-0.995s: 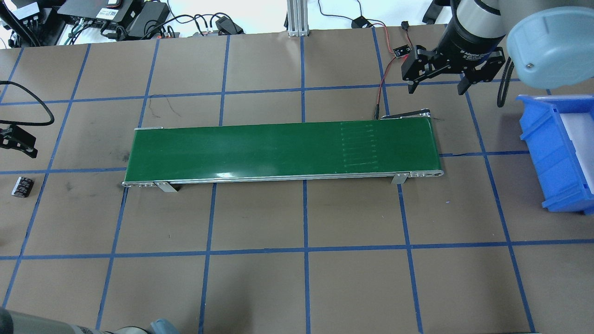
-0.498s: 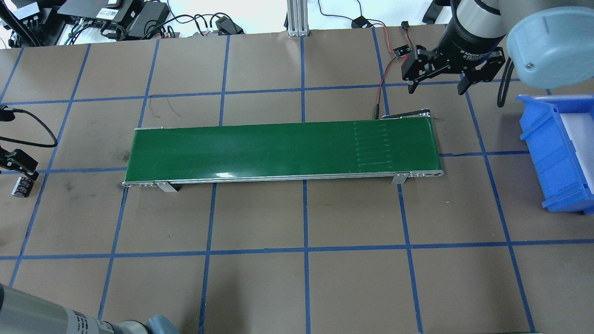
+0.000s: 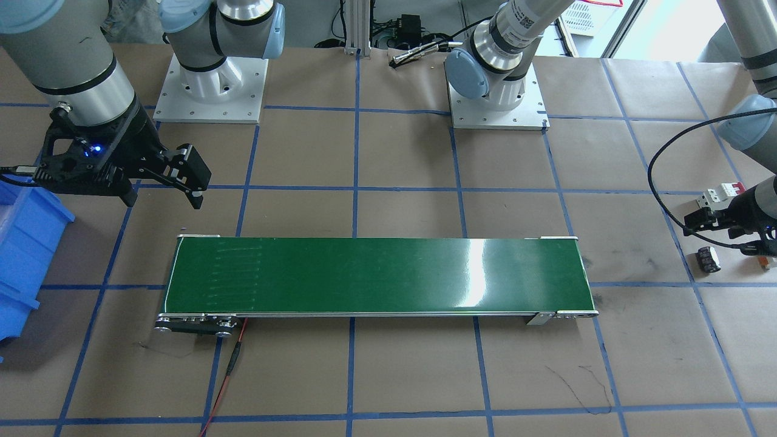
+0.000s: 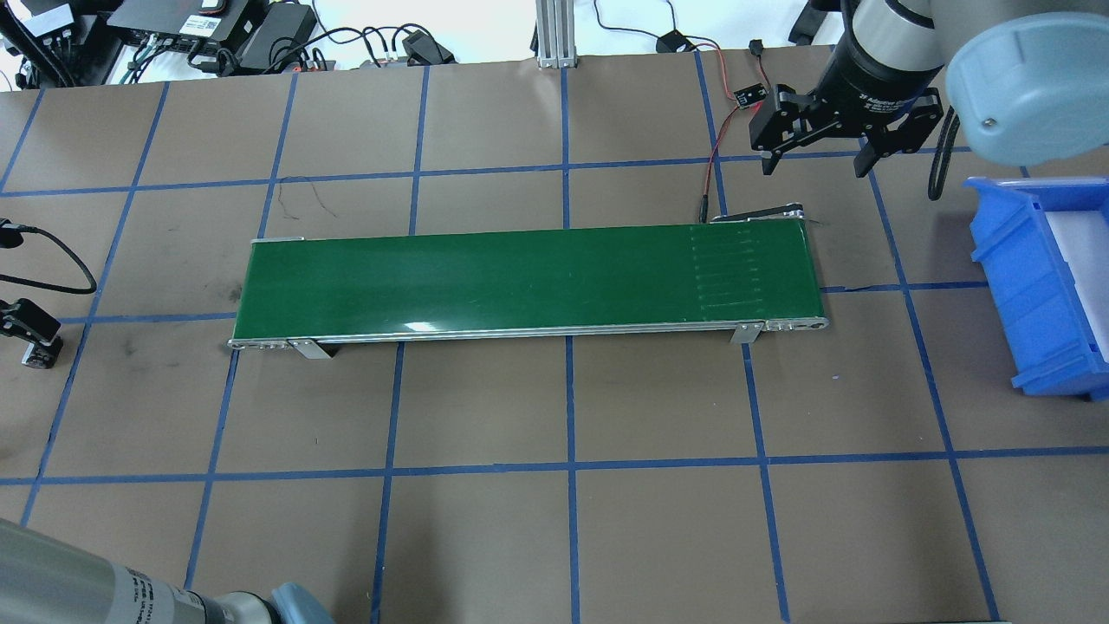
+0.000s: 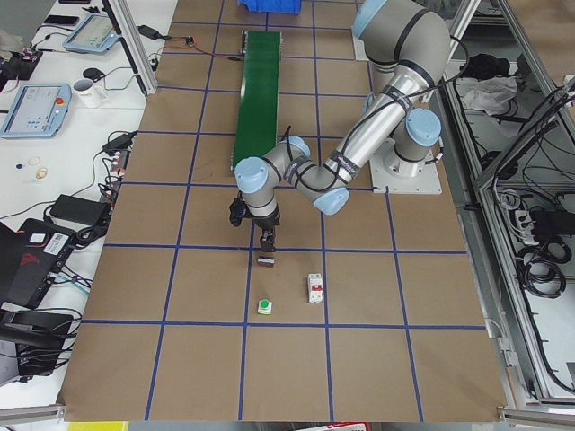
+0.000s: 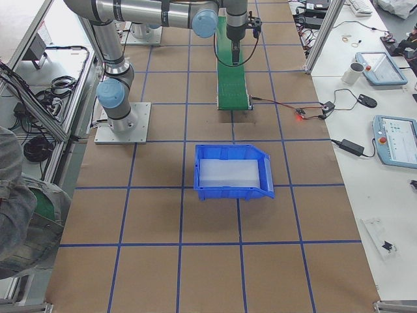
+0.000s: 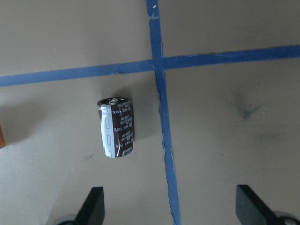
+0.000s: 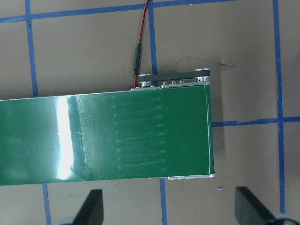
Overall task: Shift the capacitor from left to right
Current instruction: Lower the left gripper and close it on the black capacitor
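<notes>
The capacitor (image 7: 116, 127) lies on its side on the brown table paper, black with a silvery-white stripe, beside a blue tape cross. It also shows in the front-facing view (image 3: 708, 259). My left gripper (image 7: 173, 212) hovers open above it, and the capacitor sits nearer the left fingertip (image 7: 95, 206). In the overhead view the left gripper (image 4: 30, 334) at the far left edge covers part of the capacitor. My right gripper (image 4: 814, 165) is open and empty, above the table behind the right end of the green conveyor belt (image 4: 520, 277).
A blue bin (image 4: 996, 260) stands at the table's right end. A white block with a red switch (image 3: 719, 194) and a tiny orange-and-white part (image 3: 765, 262) lie near the capacitor. A red-and-black wire (image 4: 712, 165) runs to the belt's right end.
My left gripper has moved over the capacitor, which lay uncovered before. The pale stripe marks on the belt have shifted to the right. The right arm has not moved.
</notes>
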Controlling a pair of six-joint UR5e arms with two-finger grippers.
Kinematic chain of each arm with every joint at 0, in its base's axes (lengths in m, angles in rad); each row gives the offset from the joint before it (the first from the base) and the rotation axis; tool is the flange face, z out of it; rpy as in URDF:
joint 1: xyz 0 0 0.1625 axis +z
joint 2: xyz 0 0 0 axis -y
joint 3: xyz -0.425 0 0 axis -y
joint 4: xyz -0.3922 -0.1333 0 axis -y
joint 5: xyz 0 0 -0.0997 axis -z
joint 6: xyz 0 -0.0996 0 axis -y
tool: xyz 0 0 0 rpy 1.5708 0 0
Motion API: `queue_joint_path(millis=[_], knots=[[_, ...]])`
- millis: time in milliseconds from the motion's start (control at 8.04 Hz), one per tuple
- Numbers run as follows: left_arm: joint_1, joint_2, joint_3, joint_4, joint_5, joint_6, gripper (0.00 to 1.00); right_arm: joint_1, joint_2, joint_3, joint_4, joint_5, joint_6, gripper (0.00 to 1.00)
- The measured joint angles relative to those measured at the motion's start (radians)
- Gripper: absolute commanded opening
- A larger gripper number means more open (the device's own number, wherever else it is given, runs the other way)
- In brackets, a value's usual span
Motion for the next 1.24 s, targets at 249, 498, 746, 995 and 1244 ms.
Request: queue_joint_path(millis=[249,498,746,995,1244], knots=[[0.008,-0.017,-0.006,0.033,0.011,0.009,1.0,0.0,0.0,0.0,0.0,0.0,0.0,1.0],[0.031,-0.054,-0.005,0.095,0.012,0.035,0.95,0.0,0.0,0.0,-0.001,0.0,0.0,1.0],[0.041,-0.073,-0.002,0.125,0.011,0.054,0.94,0.0,0.0,0.0,-0.001,0.0,0.0,1.0],[0.041,-0.077,-0.002,0.144,0.011,0.057,0.94,0.0,0.001,0.0,-0.001,0.001,0.0,1.0],[0.041,-0.088,-0.002,0.162,0.008,0.057,0.82,0.0,0.001,0.0,-0.002,0.001,0.0,1.0]])
